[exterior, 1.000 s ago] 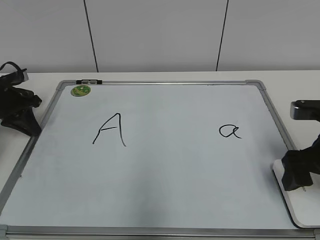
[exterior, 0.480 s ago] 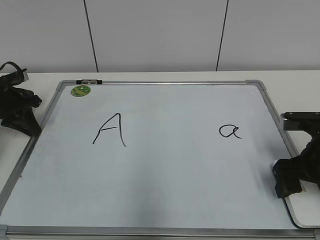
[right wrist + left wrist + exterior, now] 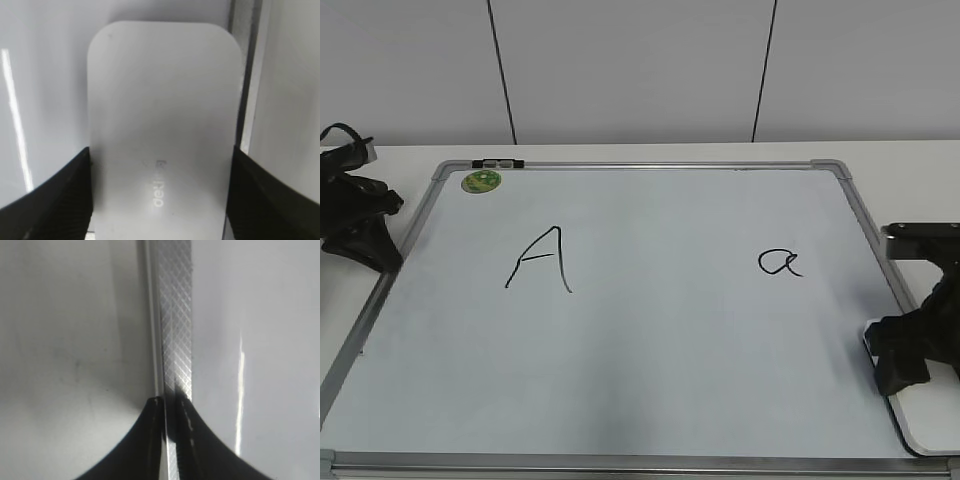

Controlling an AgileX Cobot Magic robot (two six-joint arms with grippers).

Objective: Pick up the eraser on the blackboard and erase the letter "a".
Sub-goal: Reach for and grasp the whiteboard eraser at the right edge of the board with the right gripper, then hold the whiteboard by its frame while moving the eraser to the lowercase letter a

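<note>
The blackboard (image 3: 660,340) is a white board with a silver frame lying flat on the table. The small black letter "a" (image 3: 780,263) is on its right half. The eraser (image 3: 925,420), a flat white block, lies at the board's right edge, near the front corner. My right gripper (image 3: 900,355) is down over it. In the right wrist view its fingers (image 3: 161,149) press both long sides of the eraser (image 3: 162,100), which rests on the board. My left gripper (image 3: 380,255) is shut and empty beside the board's left frame (image 3: 175,315); its fingertips show in the left wrist view (image 3: 170,401).
A larger capital "A" (image 3: 540,260) is drawn on the board's left half. A round green magnet (image 3: 481,181) sits in the far left corner. A small black and silver piece (image 3: 498,162) lies on the top frame. White table surrounds the board; a panelled wall stands behind.
My right gripper came down onto the eraser during the last second and now sits with its fingers against the eraser's sides. The left arm has not moved.
</note>
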